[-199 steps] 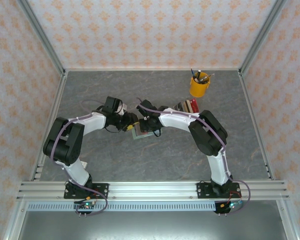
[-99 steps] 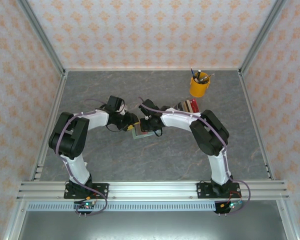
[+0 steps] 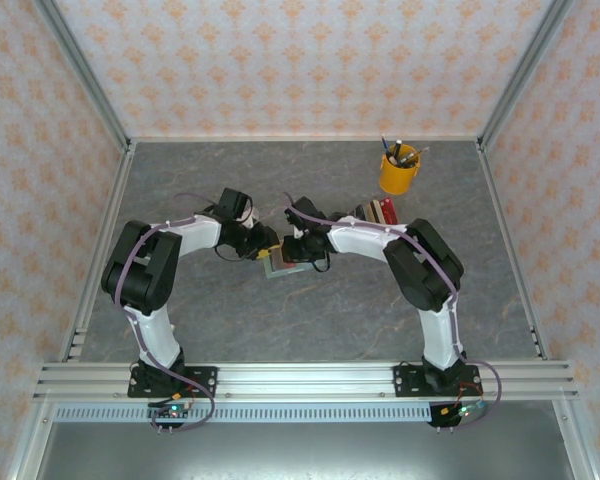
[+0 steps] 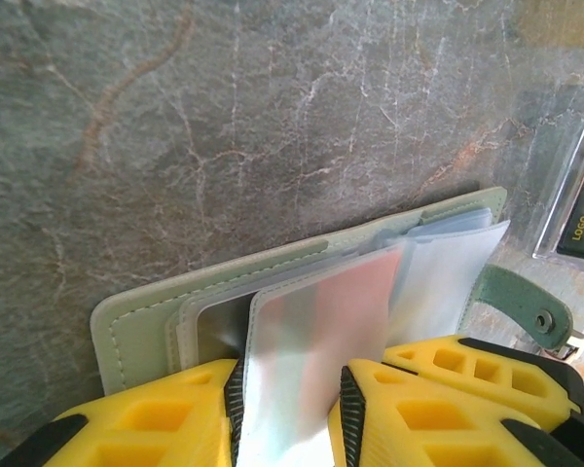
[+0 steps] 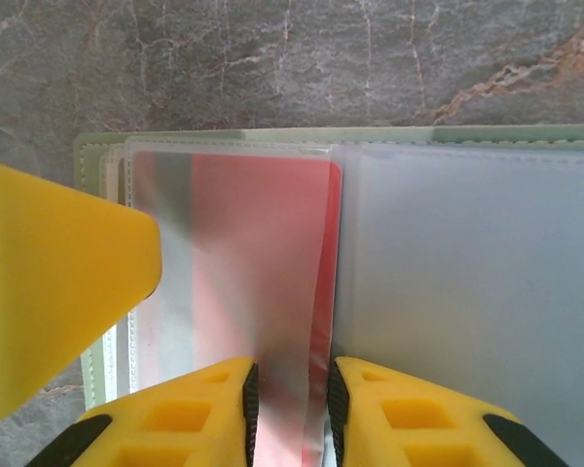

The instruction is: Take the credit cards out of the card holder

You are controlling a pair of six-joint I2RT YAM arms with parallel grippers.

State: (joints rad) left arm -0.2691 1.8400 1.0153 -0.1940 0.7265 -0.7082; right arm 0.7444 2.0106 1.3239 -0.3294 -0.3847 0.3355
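Note:
The pale green card holder (image 3: 278, 266) lies open on the grey table between both grippers. Its cover (image 4: 141, 326) and clear sleeves show in the left wrist view. One sleeve holding a reddish credit card (image 4: 321, 311) rises between my left gripper's (image 4: 290, 379) pads and touches both. In the right wrist view the same reddish credit card sleeve (image 5: 263, 253) runs between my right gripper's (image 5: 292, 379) pads, which close on it. A left finger (image 5: 58, 282) rests over the sleeve's left edge. From above, the left gripper (image 3: 265, 246) and right gripper (image 3: 292, 252) meet over the holder.
A yellow cup of pens (image 3: 399, 172) stands at the back right. A clear rack with red and brown items (image 3: 376, 212) sits just behind the right arm, its corner (image 4: 574, 209) near the holder's snap strap (image 4: 516, 302).
The left arm has drawn in towards the holder and its jaws have narrowed around the sleeve. The right gripper has stayed almost still.

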